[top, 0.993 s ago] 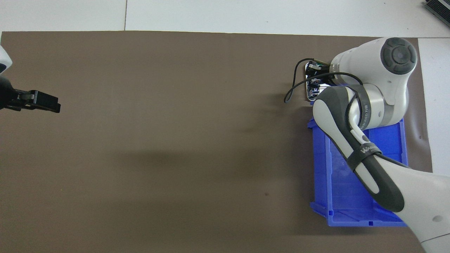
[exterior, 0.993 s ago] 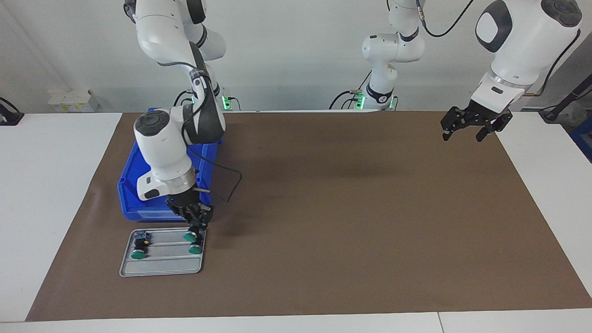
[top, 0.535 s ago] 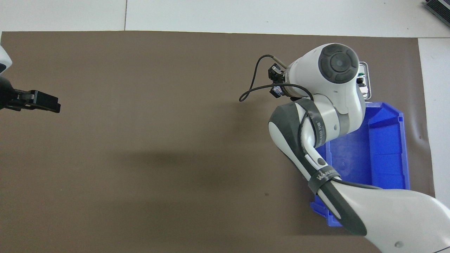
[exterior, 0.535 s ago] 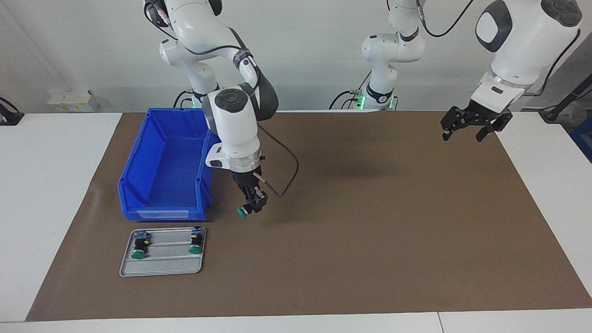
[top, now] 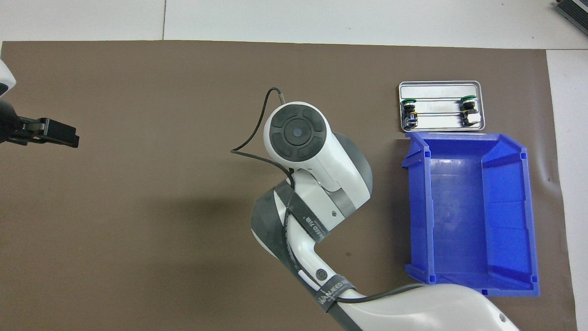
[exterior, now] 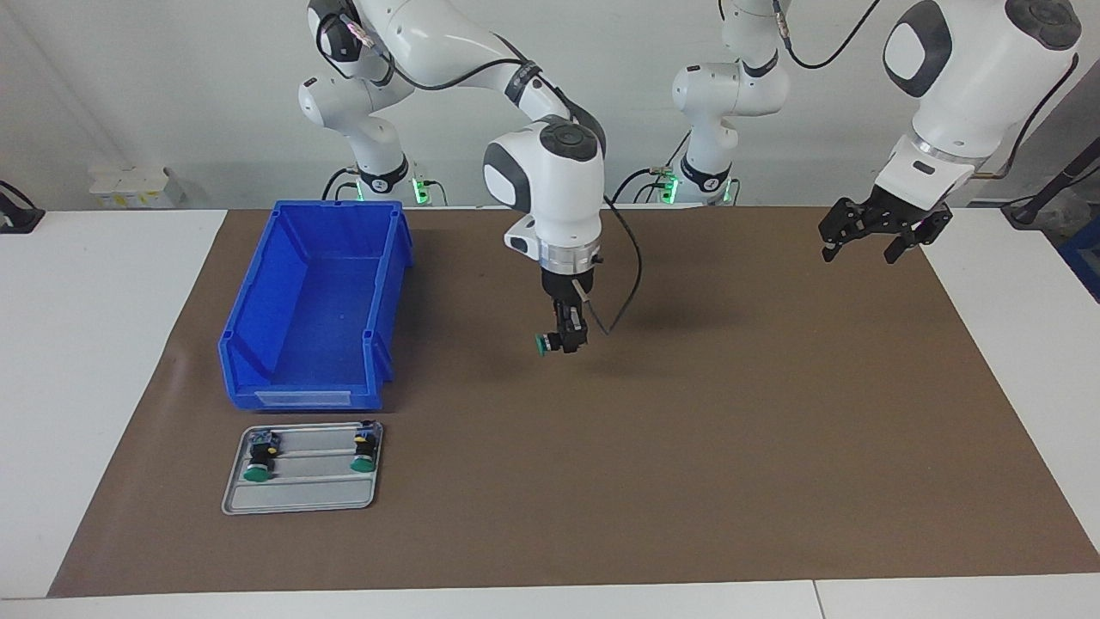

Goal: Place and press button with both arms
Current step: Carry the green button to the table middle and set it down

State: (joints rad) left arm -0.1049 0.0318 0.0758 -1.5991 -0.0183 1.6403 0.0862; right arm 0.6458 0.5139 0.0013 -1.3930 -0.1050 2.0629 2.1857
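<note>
Brown table mat (exterior: 687,447) spread across frame, blue plastic bin (exterior: 314,301) centre-left, grey metal tray (exterior: 301,494) lower left, right gripper (exterior: 567,337) mid-frame pinching green-capped button (exterior: 545,344) above mat, left gripper (exterior: 868,245) upper right, fingers spread, waiting.

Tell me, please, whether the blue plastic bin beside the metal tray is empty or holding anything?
Empty. The blue plastic bin shows only its bare blue floor in both views; the two remaining green-capped buttons lie on the grey metal tray.
</note>
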